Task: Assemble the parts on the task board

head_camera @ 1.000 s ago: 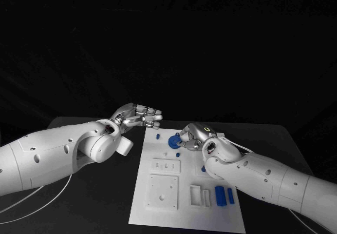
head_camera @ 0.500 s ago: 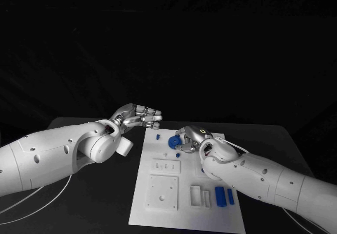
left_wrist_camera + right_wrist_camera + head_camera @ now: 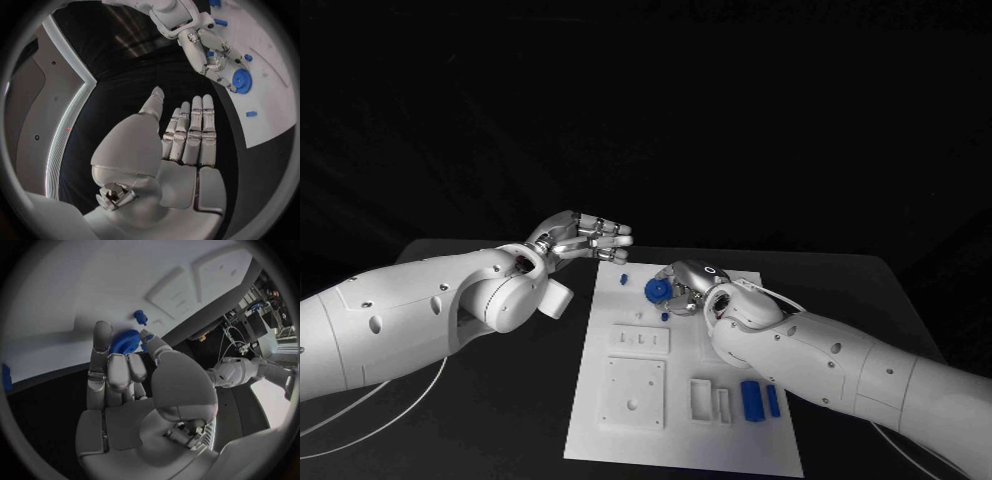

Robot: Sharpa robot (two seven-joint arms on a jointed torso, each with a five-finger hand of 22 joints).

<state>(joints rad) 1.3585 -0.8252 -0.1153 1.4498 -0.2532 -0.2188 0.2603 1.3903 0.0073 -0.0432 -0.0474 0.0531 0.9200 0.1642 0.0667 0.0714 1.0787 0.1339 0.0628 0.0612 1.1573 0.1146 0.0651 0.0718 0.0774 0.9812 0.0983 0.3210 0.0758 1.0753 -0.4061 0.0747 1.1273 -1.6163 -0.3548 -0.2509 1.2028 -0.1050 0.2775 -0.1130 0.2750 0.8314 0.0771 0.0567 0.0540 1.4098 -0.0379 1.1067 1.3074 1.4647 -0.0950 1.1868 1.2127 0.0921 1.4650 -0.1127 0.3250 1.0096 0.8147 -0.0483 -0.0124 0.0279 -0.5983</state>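
1. A white task board (image 3: 678,440) is seen in the lower middle of the head view, lying on a black table (image 3: 488,420).
2. A round blue gear (image 3: 656,290) is held by the right hand (image 3: 687,286) over the upper part of the board, just right of the frame's centre.
3. In the right wrist view, the gear (image 3: 126,343) is seen pinched between the fingertips (image 3: 117,360) and the thumb, with its teeth showing above them.
4. In the left wrist view, the same gear (image 3: 241,80) is seen at the upper right, gripped by the right hand (image 3: 215,55) close to the board.
5. The left hand (image 3: 581,238) is kept above the table, just beside the board's top left corner. Nothing is held in it. In the left wrist view its fingers (image 3: 194,132) are laid out straight and side by side.
6. A small blue peg (image 3: 625,279) is seen on the board, left of the gear.
7. Two long blue pieces (image 3: 760,400) are laid side by side in the lower right part of the board.
8. Two raised white plates (image 3: 638,376) are seen on the board's left side.
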